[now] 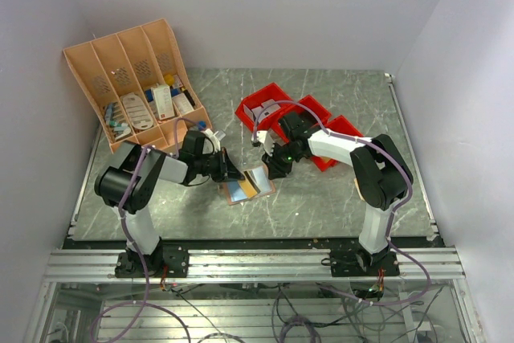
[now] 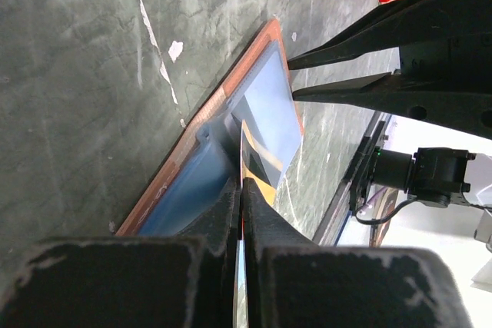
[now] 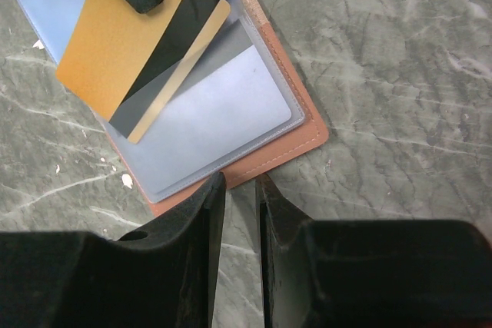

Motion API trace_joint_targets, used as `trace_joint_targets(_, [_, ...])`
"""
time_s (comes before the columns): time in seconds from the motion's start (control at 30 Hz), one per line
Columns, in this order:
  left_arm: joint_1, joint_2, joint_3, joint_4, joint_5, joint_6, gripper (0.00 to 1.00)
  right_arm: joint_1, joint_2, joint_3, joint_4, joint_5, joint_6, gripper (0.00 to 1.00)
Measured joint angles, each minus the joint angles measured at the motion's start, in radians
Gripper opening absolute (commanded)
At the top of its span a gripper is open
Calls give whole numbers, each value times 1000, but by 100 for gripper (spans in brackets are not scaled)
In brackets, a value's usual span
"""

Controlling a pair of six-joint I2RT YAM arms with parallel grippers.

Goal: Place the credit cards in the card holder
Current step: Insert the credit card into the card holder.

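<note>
The card holder (image 1: 241, 192) lies open on the marble table, a tan-brown cover with blue-grey clear sleeves inside. It also shows in the left wrist view (image 2: 196, 124) and in the right wrist view (image 3: 296, 140). My left gripper (image 1: 235, 173) (image 2: 241, 190) is shut on a gold and black credit card (image 3: 131, 44) (image 2: 257, 163), held tilted over the sleeves with its lower edge at a sleeve. My right gripper (image 1: 269, 168) (image 3: 240, 182) stands at the holder's edge, its jaws a narrow gap apart with only table between them. It also shows in the left wrist view (image 2: 294, 80).
A large orange-tan slotted rack (image 1: 132, 78) with small items stands at the back left. Red bins (image 1: 301, 114) sit behind the right gripper. White walls enclose the table on three sides.
</note>
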Motion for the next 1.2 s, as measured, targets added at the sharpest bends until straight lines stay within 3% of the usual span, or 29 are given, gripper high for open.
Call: trace_joint_targets(1.2, [-2, 54, 109, -220, 17, -42, 7, 4, 0, -4, 16, 7, 24, 19])
